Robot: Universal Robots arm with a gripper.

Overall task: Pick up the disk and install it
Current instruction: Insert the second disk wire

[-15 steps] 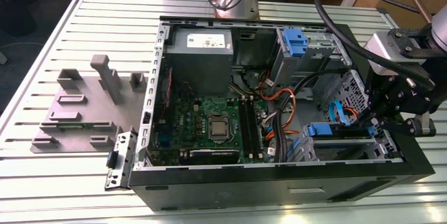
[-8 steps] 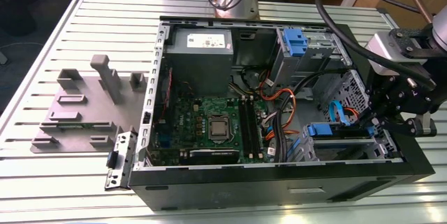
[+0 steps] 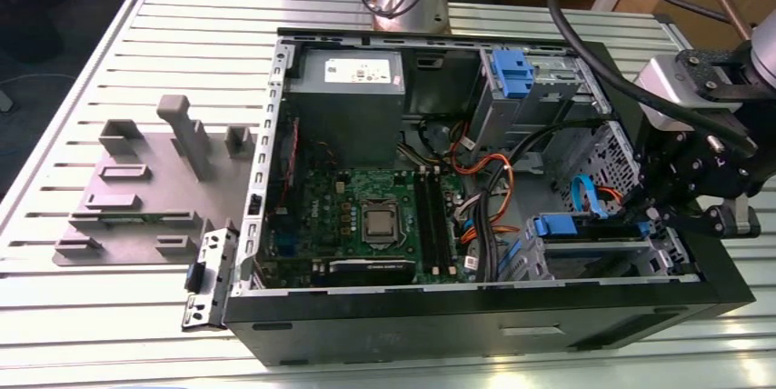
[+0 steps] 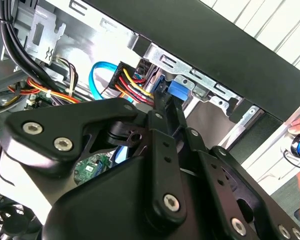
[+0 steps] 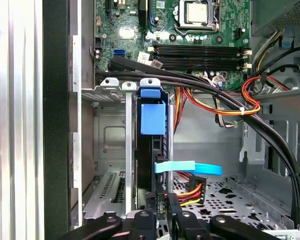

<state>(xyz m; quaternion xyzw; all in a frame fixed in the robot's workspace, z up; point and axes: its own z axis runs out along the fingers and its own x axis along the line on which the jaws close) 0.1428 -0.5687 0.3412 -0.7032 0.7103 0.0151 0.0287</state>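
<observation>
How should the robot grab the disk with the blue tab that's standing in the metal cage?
Probably by its thin exposed edge near the blue tab, coming straight in from the case's open side. The disk stands on edge between the cage walls, so its flat faces are covered, and cables crowd the other end.

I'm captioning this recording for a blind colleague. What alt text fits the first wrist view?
The gripper reaches into an open computer case, at the end of the disk, which stands on edge in a metal drive bay, its blue tab toward the motherboard. Black cables run between the bay and the motherboard.
</observation>
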